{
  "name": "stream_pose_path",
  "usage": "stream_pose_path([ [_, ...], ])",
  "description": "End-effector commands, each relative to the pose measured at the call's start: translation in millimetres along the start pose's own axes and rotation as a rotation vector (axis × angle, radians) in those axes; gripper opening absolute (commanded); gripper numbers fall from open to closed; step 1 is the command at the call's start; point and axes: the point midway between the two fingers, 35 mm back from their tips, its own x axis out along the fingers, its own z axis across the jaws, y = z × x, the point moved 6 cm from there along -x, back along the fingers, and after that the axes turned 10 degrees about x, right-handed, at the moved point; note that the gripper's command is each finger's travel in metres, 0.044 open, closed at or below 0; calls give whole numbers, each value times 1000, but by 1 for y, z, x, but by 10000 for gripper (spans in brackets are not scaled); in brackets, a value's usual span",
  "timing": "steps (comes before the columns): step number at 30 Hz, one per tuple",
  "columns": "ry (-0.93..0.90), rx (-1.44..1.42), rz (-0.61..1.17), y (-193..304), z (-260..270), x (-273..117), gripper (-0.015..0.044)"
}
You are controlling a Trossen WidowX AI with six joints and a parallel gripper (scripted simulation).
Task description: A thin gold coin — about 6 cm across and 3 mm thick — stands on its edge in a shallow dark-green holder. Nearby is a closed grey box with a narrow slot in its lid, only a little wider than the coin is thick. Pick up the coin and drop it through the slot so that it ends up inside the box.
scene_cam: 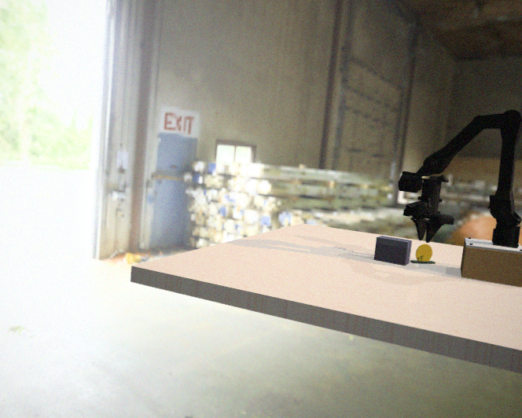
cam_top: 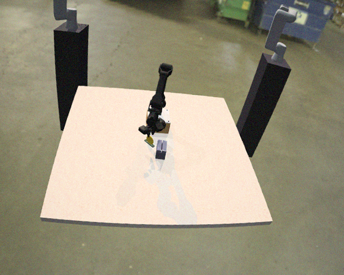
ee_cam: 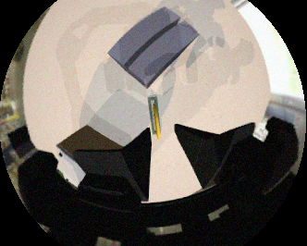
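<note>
The gold coin stands on its edge in the dark-green holder. My gripper is open and empty, pointing down just above the coin. In the wrist view the coin shows edge-on, just ahead of the gap between the fingertips. The grey box stands close to the holder. The slot in its lid runs lengthwise and is turned at an angle to the coin in the wrist view. The inside of the box is hidden.
A brown block with a white top stands at the arm's base, behind the holder. Two black pedestals with grey arm-like shapes stand at the sides of the table.
</note>
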Motion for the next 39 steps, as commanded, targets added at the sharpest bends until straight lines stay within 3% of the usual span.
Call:
stream_pose_path([
  [1,-12,-4,4,1,2,9,161],
  [36,-13,-4,5,4,4,62,161],
  [39,-13,-4,5,4,4,62,82],
])
